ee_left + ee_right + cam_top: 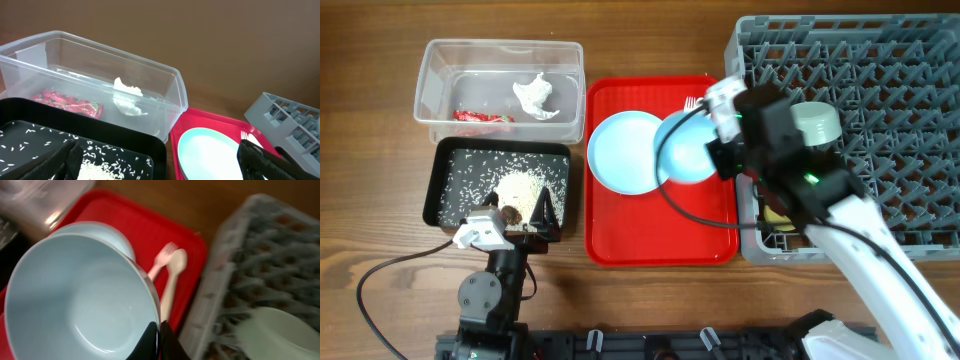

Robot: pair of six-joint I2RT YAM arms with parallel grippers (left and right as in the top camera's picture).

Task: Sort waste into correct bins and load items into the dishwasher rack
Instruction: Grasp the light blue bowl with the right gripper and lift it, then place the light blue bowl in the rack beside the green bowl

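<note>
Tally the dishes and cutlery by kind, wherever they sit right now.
Bowls: 2 (blue bowl, green bowl)
Plates: 1 (plate)
Cups: 1 (cup)
Cutlery: 2 (fork, spoon)
Total: 6

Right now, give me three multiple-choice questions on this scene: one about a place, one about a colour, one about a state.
1. The crumpled tissue lies in: A the clear tub, B the black tray, C the rack.
2. The bowl in the right gripper is: A yellow, B pale green, C light blue.
3. The left gripper is: A open, B shut on the tissue, C out of view.
Answers: A, it sits beside the red wrapper; C, the right wrist view shows it; A, its fingers stand wide apart.
</note>
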